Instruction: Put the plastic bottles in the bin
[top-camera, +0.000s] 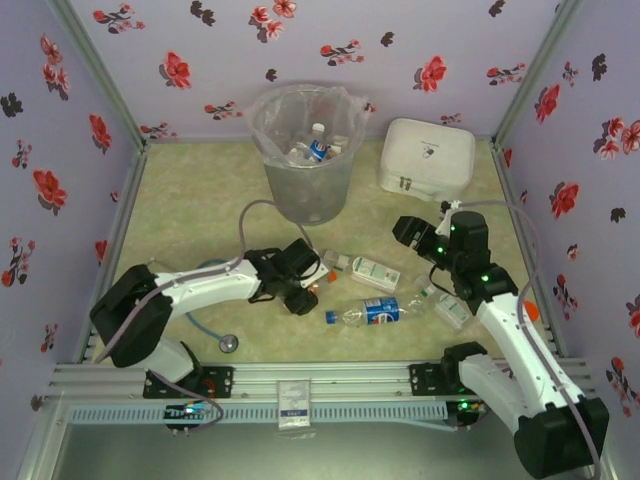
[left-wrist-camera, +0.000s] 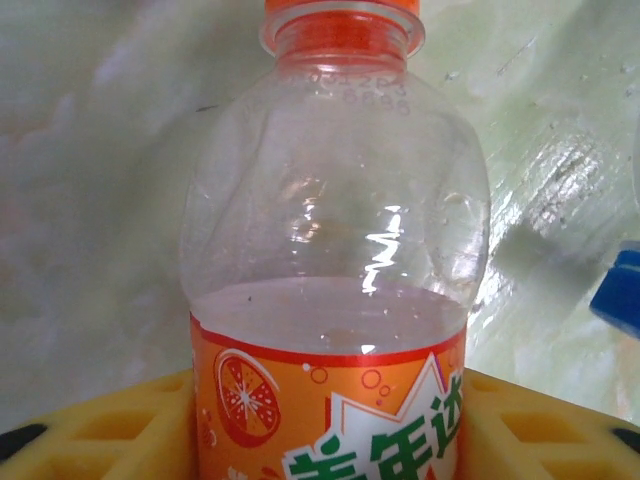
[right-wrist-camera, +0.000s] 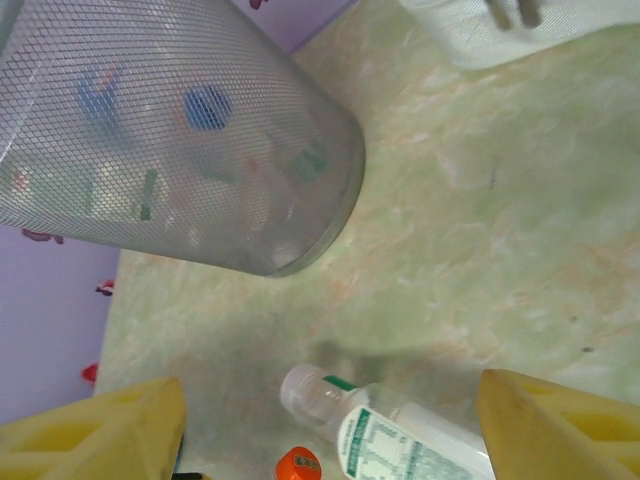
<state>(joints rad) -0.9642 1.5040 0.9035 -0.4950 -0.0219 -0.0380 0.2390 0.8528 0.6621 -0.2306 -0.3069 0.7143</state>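
A clear bottle with an orange label (left-wrist-camera: 330, 410) and orange cap lies on the table, and my left gripper (left-wrist-camera: 325, 440) is closing on it, yellow pads (left-wrist-camera: 90, 440) at both its sides. From above, that gripper (top-camera: 300, 287) sits low in front of the bin (top-camera: 305, 150), which holds several bottles. A green-and-white labelled bottle (top-camera: 365, 270), a blue-labelled bottle (top-camera: 375, 312) and a third bottle (top-camera: 445, 305) lie on the table. My right gripper (top-camera: 415, 235) hovers open above the green-and-white bottle (right-wrist-camera: 390, 435), fingers (right-wrist-camera: 560, 425) wide apart, with the bin (right-wrist-camera: 200, 150) ahead of it.
A white latched case (top-camera: 428, 155) stands at the back right, next to the bin. A stethoscope (top-camera: 228, 342) lies near the front left by the left arm. A blue cap (left-wrist-camera: 620, 290) lies close to the right of the orange-labelled bottle. Flowered walls enclose the table.
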